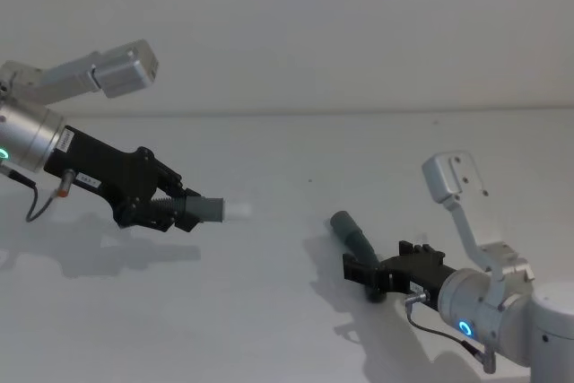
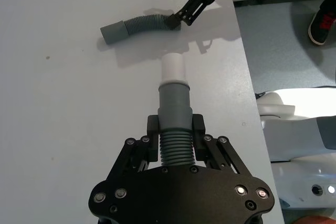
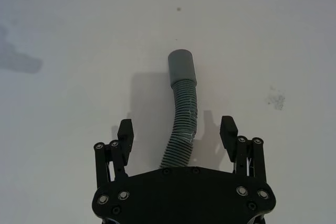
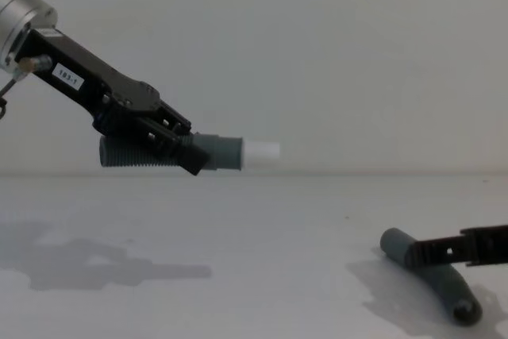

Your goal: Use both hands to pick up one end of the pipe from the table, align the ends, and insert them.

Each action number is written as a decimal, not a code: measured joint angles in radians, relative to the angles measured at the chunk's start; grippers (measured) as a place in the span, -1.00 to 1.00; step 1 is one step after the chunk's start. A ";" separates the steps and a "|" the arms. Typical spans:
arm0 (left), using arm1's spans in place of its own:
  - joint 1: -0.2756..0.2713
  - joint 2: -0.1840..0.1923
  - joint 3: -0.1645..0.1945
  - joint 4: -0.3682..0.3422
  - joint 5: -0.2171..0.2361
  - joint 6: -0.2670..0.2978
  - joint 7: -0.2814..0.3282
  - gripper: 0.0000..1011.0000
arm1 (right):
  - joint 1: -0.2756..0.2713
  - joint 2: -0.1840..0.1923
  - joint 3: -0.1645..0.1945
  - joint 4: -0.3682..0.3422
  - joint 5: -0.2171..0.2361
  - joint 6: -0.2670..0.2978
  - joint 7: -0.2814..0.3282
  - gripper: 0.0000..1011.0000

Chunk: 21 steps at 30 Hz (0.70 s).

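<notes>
One pipe [image 3: 184, 119] on white table [image 1: 287, 320] between right gripper's [image 3: 176, 127] spread jaws; left gripper [image 2: 175, 124] clamps second pipe [image 2: 173, 103].

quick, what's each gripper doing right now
Left gripper: shut on the white-tipped hose piece.
Right gripper: open, straddling the other hose piece.

White table [image 1: 269, 320]; one ribbed hose piece [image 1: 352, 233] lying flat, right side.

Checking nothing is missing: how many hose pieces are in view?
2. One hose piece is held above the table in the left gripper; the other hose piece lies on the table, straddled by the open right gripper.
</notes>
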 joint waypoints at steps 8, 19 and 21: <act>0.000 0.000 0.000 0.000 0.000 0.000 0.000 -0.34 | 0.025 0.005 -0.013 0.049 -0.017 0.000 0.006 0.99; 0.000 0.000 0.000 0.000 0.000 0.000 0.000 -0.34 | 0.053 0.022 -0.031 0.092 -0.035 -0.015 0.039 0.99; 0.000 0.000 0.000 0.000 0.000 0.000 0.000 -0.34 | 0.057 0.024 -0.034 0.098 -0.037 -0.018 0.045 0.99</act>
